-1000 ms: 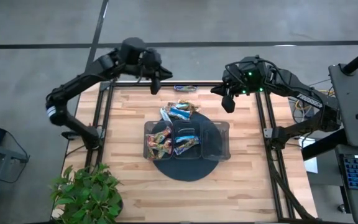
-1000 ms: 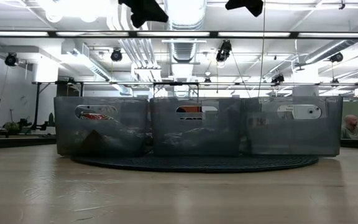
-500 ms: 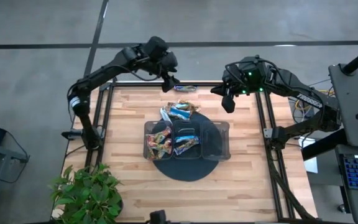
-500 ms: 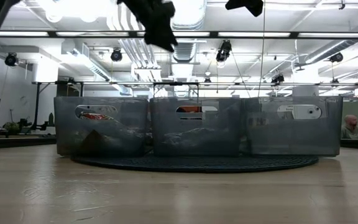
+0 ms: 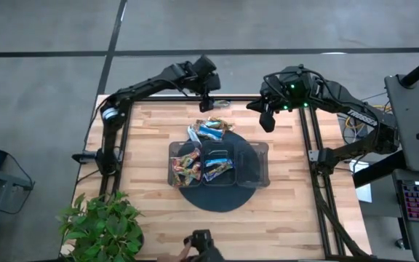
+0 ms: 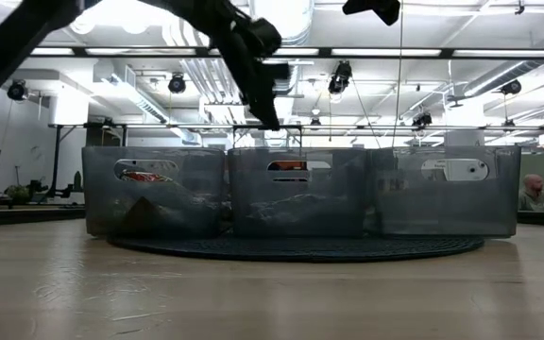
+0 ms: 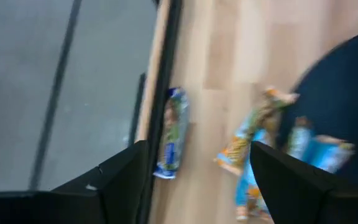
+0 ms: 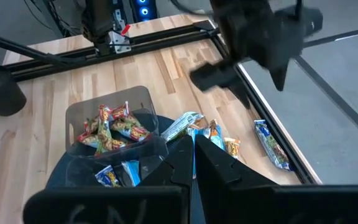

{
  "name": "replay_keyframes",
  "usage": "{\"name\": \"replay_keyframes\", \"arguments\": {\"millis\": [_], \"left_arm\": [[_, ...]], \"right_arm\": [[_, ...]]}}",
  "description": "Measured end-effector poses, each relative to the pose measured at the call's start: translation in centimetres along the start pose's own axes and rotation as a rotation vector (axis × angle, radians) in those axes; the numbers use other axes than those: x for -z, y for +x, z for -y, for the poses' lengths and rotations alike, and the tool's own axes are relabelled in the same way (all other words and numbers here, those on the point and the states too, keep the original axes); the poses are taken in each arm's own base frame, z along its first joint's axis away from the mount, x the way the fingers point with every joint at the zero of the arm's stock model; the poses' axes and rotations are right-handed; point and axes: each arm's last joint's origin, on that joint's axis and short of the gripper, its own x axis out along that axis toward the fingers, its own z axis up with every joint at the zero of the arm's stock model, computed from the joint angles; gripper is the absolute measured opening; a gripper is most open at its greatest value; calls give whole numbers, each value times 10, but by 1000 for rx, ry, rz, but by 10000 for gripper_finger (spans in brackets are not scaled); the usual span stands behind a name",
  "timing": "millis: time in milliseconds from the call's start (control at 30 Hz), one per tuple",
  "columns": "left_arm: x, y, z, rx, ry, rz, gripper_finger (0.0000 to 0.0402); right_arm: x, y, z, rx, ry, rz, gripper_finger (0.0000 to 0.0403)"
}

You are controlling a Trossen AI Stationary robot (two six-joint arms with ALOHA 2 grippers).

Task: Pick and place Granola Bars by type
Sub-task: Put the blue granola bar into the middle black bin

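Observation:
Several foil Granola Bars (image 5: 209,131) lie loose on the table behind the dark three-compartment tray (image 5: 265,156). A single dark blue bar (image 7: 171,134) lies flat against the far edge rail. Reddish bars (image 8: 114,126) fill the tray's left compartment and blue bars (image 5: 217,168) lie in the middle one. My left gripper (image 5: 208,109) hangs open over the far edge, tipped down, above the single bar and the pile, touching nothing. My right gripper (image 5: 268,120) waits shut in the air over the far right of the table.
The tray stands on a round black mat (image 5: 220,202) at the table's middle. Black frame rails (image 5: 124,145) run along the left, right and far edges. A potted plant (image 5: 104,225) stands at the near left corner.
My left gripper has swung from the far left corner toward the table's right along the far edge and come down toward the loose bars, tipping more steeply downward. The bars and the tray lie as they did.

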Motion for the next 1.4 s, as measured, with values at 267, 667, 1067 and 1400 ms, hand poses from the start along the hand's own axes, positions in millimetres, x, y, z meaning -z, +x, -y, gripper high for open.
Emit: {"name": "replay_keyframes", "arguments": {"millis": [267, 667, 1067, 1400], "left_arm": [[16, 60, -3, -25, -2, -142, 263], [32, 88, -31, 49, -63, -57, 263], [46, 100, -56, 49, -106, -2, 263], [60, 128, -46, 145, -91, -72, 263]], "right_arm": [[0, 0, 0, 0, -7, -3, 8], [4, 1, 0, 1, -8, -36, 8], [4, 1, 0, 1, -41, -35, 8], [4, 1, 0, 0, -53, -34, 8]]}}
